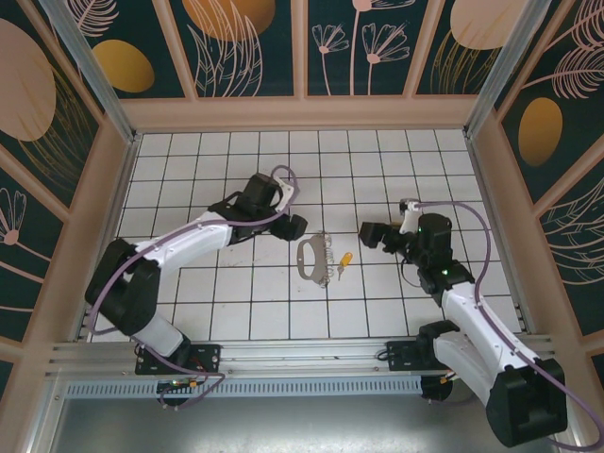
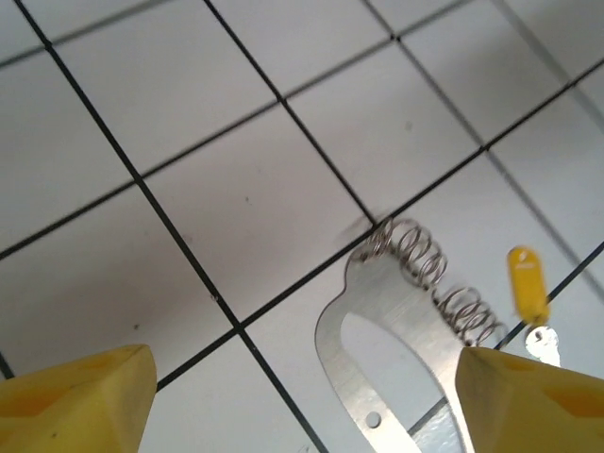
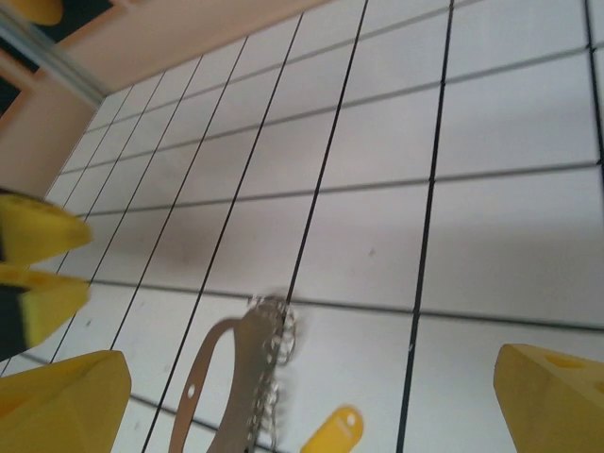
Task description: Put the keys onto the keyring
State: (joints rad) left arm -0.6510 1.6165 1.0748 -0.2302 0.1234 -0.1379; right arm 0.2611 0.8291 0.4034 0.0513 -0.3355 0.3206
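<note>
Floor: We see a white tiled floor [image 1: 236, 311] with dark grid lines, boxed in by walls [image 1: 245, 47] of dark panels printed with leaves and circles.
Left arm: The left arm [image 1: 179, 247] rises from its base at the near left, bends at the elbow, and runs diagonally toward the floor's centre.
Left gripper: The left gripper [image 1: 294, 226] tilts down at the tiles. In its wrist view the yellow pads [image 2: 75, 401] sit at opposite edges, so the jaws stand wide and hold nothing.
Right arm: The right arm [image 1: 472, 311] climbs from the near right, its forearm angled up and left.
Right gripper: The right gripper [image 1: 370, 233] faces left toward the centre. Its pads [image 3: 552, 392] are spread fully, with nothing between them.
Keyring: The keyring [image 1: 311, 257] lies flat at mid-floor between the two grippers, just beside the left one. From the left wrist, its plate [image 2: 377, 349] sits ahead of the jaws, toward the right-hand pad. They do not touch. Wire coils [image 2: 425, 274] line one edge.
Yellow key: The yellow key [image 1: 345, 258] lies on the floor just right of the keyring, apart from the loop, and between it and the right gripper.
Silver piece: A silver piece [image 2: 543, 344] sits at the yellow head's lower end. We cannot tell whether it is a blade or a separate key.
</note>
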